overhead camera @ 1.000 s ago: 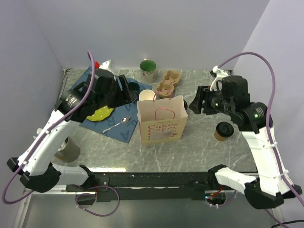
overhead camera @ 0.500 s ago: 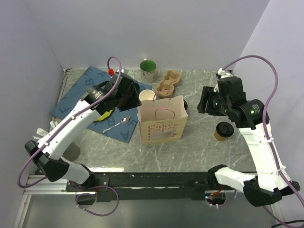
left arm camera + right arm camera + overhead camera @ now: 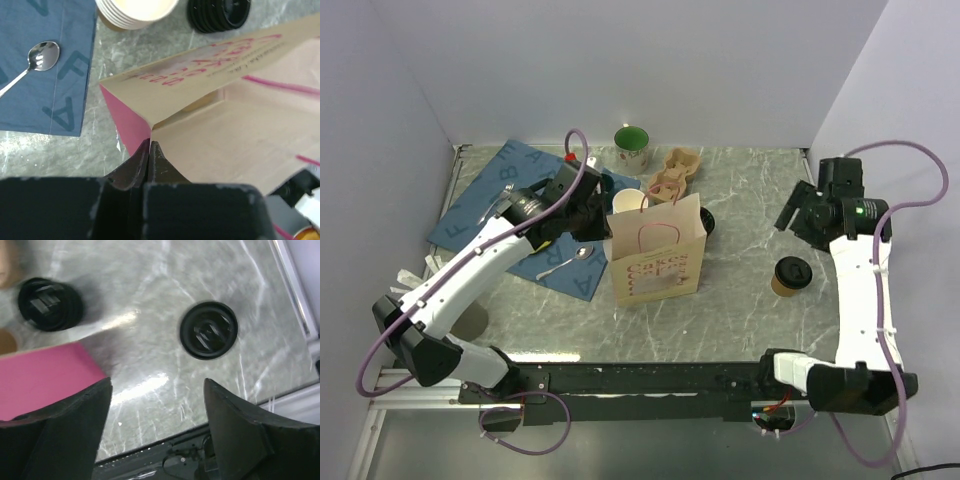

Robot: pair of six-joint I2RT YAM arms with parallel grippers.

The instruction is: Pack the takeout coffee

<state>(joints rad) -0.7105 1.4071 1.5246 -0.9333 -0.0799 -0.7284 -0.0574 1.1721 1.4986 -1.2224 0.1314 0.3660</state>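
The takeout coffee [image 3: 790,275], a brown cup under a black sip lid, stands on the marble at the right; the right wrist view looks down on its lid [image 3: 208,330]. A kraft paper bag [image 3: 655,260] with pink print stands open mid-table. My left gripper [image 3: 606,224] is shut on the bag's left rim, its jaws pinching the corner fold [image 3: 150,144] of the bag [image 3: 240,125]. High at the back right hangs my right gripper [image 3: 800,212], open and holding nothing [image 3: 157,385], behind the coffee and apart from it.
Behind the bag stand a stack of lidless cups [image 3: 630,203] and black lids [image 3: 705,220]. A spoon [image 3: 565,262] lies on the blue mat [image 3: 480,195]. A green mug [image 3: 631,147] and a pulp cup carrier [image 3: 672,172] sit at the back.
The left arm came down to the bag and its jaws shut on the rim. The right arm drew back toward the right wall and opened wider.
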